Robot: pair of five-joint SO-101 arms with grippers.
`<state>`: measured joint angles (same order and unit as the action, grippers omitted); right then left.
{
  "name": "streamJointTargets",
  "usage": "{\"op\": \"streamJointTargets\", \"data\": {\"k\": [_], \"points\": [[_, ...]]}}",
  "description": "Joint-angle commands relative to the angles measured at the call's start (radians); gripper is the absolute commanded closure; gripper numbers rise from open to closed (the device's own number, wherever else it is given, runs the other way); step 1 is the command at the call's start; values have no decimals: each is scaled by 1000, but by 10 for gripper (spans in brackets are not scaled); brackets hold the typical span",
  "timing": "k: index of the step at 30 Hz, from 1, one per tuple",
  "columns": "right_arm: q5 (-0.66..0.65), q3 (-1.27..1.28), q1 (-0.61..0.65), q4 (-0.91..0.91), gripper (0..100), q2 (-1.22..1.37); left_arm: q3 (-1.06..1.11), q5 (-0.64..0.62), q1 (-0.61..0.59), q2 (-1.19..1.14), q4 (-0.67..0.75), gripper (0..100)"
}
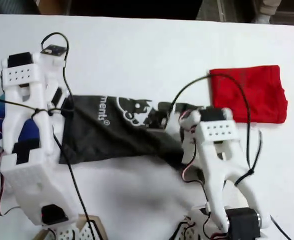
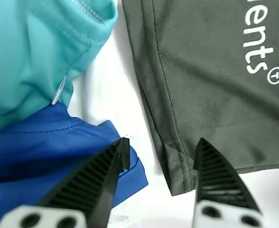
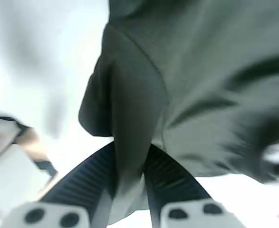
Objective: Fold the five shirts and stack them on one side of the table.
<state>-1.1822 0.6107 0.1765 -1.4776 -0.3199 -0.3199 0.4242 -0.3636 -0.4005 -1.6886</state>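
Tabletop (image 1: 152,45): dark shirt (image 1: 116,135) in right pincer (image 3: 129,148)

spread shirt (image 1: 111,130) centre | folded shirt (image 1: 249,94) right of it (close) | shirt pile (image 2: 34,95) left

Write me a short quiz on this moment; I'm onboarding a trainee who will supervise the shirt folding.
1. True or false: the right gripper is shut on a fold of the dark grey printed shirt.
2. The red fabric shirt is: A. folded, lying flat on the white table; B. clamped in a gripper; C. spread open under the grey shirt.
3. Fill in: the left gripper has its fingers ___, with the grey shirt's hem corner between them in the left wrist view.

Key: 1 true; 2 A; 3 open.
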Motion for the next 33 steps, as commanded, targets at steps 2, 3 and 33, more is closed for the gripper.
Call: {"op": "streamJointTargets", "data": {"k": [2,3,33], "points": [[-18,-161,2,-22,978,64,-2,2,-6,61,8,757],[-17,-189,5,-22,978,102,-2,2,-6,61,6,757],[269,-1154,-209,-220,804,725,-1,-3,74,63,-12,758]]}}
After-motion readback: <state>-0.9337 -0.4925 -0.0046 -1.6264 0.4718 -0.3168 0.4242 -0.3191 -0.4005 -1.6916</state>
